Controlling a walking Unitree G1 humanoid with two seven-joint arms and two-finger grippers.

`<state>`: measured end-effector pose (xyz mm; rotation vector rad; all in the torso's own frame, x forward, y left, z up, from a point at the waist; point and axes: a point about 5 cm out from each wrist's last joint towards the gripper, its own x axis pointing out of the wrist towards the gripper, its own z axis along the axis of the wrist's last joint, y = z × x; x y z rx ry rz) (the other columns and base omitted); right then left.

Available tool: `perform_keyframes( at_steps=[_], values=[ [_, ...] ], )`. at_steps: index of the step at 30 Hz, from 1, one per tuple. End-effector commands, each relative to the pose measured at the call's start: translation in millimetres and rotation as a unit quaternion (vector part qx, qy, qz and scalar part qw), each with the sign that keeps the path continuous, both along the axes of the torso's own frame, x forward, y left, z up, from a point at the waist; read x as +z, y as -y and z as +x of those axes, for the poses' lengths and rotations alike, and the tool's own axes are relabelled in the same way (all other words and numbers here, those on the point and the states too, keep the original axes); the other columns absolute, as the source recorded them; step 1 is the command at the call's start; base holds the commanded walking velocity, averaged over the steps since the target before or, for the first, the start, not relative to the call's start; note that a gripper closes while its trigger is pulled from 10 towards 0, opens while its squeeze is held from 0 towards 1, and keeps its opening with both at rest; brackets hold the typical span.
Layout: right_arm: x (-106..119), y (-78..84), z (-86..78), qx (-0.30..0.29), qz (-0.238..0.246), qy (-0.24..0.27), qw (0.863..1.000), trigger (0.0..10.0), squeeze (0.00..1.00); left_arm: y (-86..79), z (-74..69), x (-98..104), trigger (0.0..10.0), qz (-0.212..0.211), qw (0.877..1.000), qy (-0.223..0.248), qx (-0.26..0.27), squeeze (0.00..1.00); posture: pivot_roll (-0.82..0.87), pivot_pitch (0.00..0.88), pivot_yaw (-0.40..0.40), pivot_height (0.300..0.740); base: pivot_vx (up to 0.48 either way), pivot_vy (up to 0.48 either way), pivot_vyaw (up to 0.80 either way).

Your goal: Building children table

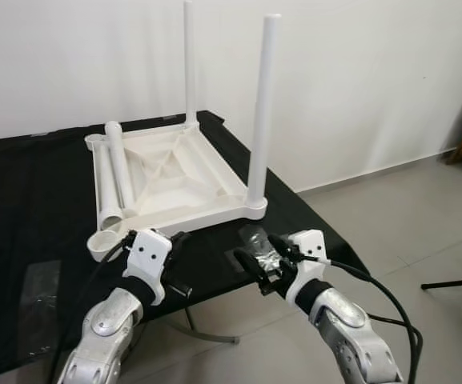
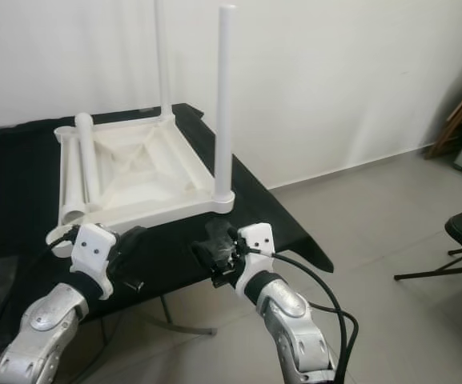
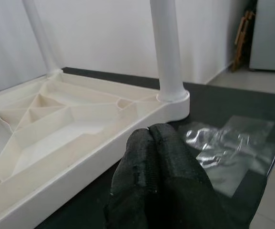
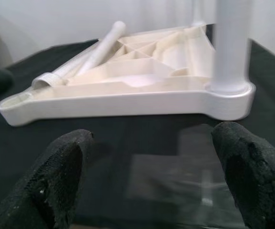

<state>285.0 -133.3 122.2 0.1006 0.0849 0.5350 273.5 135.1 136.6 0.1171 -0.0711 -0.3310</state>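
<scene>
— Tabletop (image 1: 170, 172), white plastic, lies upside down in the middle of the frame on the black table (image 1: 22, 208), ribbed underside up. I take it it was flipped so the legs can be pushed down into the corner sockets.

— How many legs are in?

— Two stand upright: the near leg (image 1: 261, 104) right of centre and the far leg (image 1: 189, 60) behind it at the top of the frame. Two loose legs (image 1: 117, 168) lie along the left edge of the tabletop, and the empty socket (image 1: 102, 242) at its lower-left corner is open. So about half done, by my judgement.

— And the arms?

— Both hover low in the frame at the table's front edge. The left gripper (image 1: 178, 260) has its fingers pressed together with nothing between them, just beside that empty socket. The right gripper (image 1: 256, 264) has its fingers spread wide, empty, over a crumpled clear plastic bag (image 1: 259, 244) lying in front of the near leg.

— Next?

— Probably picking up a loose leg; round and smooth, it may roll or slip.
</scene>
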Motion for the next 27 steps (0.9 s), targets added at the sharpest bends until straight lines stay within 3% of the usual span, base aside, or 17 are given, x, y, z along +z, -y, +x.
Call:
perform_keyframes(
  at_steps=[1, 7, 16, 27],
  values=[
    [3, -4.4, -0.5, 0.006, 0.003, 0.010, 1.000, 10.0, 0.00, -9.0, 0.8, -5, 10.0, 0.004, 1.000, -0.014, 0.022, 0.00, -0.01, 0.000, 0.000, 0.740, 0.000, 0.000, 0.00],
    [3, -7.1, -2.1, 0.012, -0.017, 0.019, 1.000, 10.0, 0.00, -16.7, 0.7, -6, 10.0, -0.005, 0.999, -0.018, 0.050, 0.00, -0.01, 0.000, 0.003, 0.740, 0.000, 0.000, 0.00],
    [4, -12.8, -6.0, 0.040, -0.057, 0.041, 0.997, 10.0, 0.00, -24.4, 1.2, -6, 10.0, 0.003, 0.997, -0.018, 0.072, 0.00, -0.01, 0.000, 0.000, 0.740, 0.446, 0.000, 0.65],
    [2, -12.8, -5.7, 0.041, -0.053, 0.032, 0.997, 10.0, 0.00, -21.7, 4.2, 0, 10.0, 0.018, 0.999, -0.005, 0.046, 0.00, -0.02, 0.000, -0.001, 0.740, 0.460, 0.000, 0.09]
  ],
)
